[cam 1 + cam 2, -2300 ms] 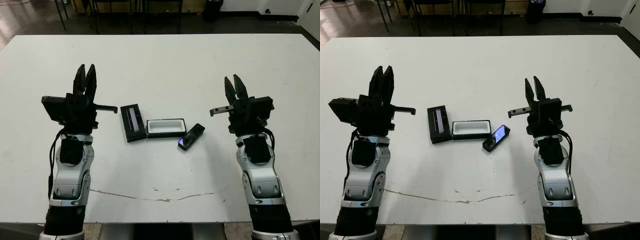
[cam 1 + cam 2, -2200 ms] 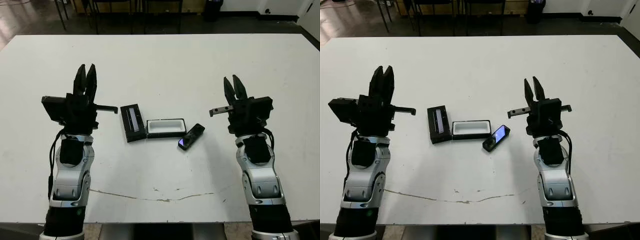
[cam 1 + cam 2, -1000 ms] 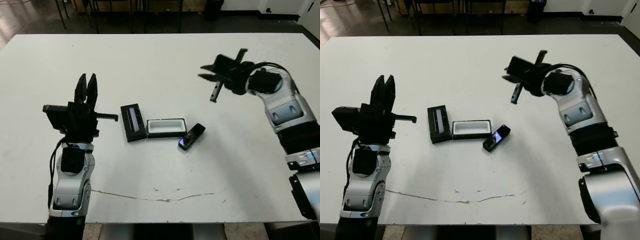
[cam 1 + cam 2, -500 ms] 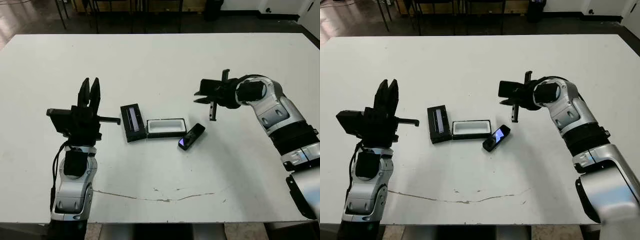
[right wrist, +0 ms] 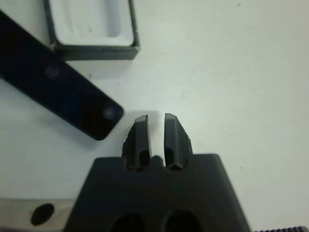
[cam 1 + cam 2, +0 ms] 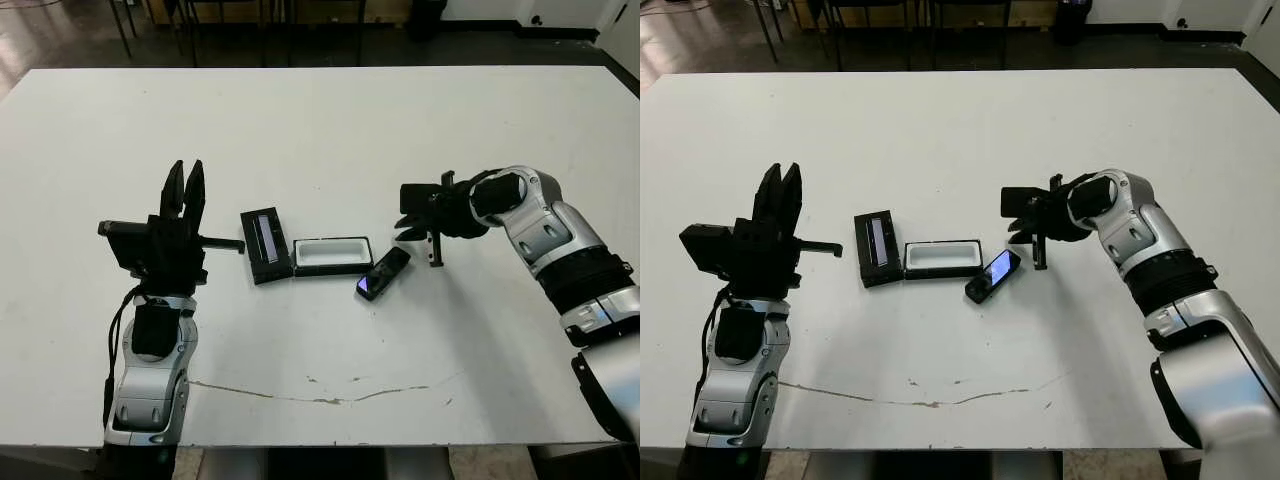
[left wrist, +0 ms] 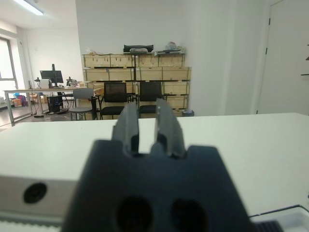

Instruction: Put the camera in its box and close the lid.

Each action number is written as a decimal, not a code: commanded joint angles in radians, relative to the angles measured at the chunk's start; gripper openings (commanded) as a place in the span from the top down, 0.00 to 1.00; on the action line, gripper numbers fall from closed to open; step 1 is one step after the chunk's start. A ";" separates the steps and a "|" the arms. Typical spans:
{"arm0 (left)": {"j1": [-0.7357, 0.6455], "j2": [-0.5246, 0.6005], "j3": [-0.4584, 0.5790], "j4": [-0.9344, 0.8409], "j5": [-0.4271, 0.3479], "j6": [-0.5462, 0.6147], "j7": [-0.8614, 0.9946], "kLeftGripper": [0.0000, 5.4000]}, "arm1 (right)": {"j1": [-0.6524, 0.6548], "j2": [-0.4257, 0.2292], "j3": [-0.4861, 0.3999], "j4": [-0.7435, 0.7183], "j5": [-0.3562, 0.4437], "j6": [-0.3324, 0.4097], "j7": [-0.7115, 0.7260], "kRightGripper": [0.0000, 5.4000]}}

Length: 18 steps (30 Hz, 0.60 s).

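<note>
head pair overhead, sharing table (image 6: pixel 320 120); right wrist close — seemingly downward

Bright, even overhead light, soft shadows; the right wrist view is blurred close-up.

Right tool (image 5: pixel 155 129) reaches low, fingers nearly together; left tool (image 6: pixel 186 186) upright, narrowly parted.

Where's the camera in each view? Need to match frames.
Left eye view: camera lies flat at centre, just right of the box.
Right eye view: camera just right of centre, same spot by the box.
Left wrist view: not in it.
Right wrist view: camera is the dark bar running diagonally beside the right pincer.
Shared landmark: the white-lined box.
</note>
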<state>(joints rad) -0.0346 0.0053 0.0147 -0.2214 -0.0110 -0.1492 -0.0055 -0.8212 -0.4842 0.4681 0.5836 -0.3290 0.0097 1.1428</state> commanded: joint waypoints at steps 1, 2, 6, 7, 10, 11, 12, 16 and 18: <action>0.014 -0.003 -0.002 0.004 0.000 0.020 0.003 1.00 | 0.030 -0.002 0.011 -0.004 0.003 -0.004 0.017 1.00; 0.014 -0.004 -0.002 0.005 0.002 0.020 0.004 1.00 | 0.032 -0.002 0.009 -0.005 0.004 -0.003 0.017 1.00; 0.013 -0.005 -0.003 0.011 0.003 0.009 0.001 1.00 | 0.033 0.000 0.005 -0.004 0.012 0.011 0.018 1.00; 0.013 -0.005 -0.002 0.012 0.003 0.008 0.001 1.00 | 0.033 0.000 0.005 -0.003 0.009 0.005 0.010 1.00; 0.014 -0.005 -0.002 0.013 0.007 0.011 0.003 1.00 | 0.029 0.000 0.008 -0.006 0.000 0.001 -0.008 1.00; 0.014 -0.005 -0.003 0.013 0.010 0.010 0.005 1.00 | 0.026 0.000 0.008 -0.010 -0.003 0.004 -0.012 1.00; 0.014 -0.005 -0.003 0.014 0.014 0.006 0.006 1.00 | 0.020 0.001 0.008 -0.009 -0.004 0.006 -0.014 1.00; 0.018 -0.007 -0.004 0.011 0.018 0.007 0.004 1.00 | 0.001 0.003 0.006 -0.003 -0.009 -0.008 -0.029 1.00; 0.019 -0.009 -0.005 0.011 0.019 0.005 0.005 1.00 | -0.005 0.005 0.004 -0.003 -0.016 -0.019 -0.046 1.00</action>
<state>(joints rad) -0.0340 -0.0032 0.0138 -0.2212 0.0048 -0.1510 -0.0055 -0.8155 -0.4825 0.4677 0.5713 -0.3328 0.0007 1.1069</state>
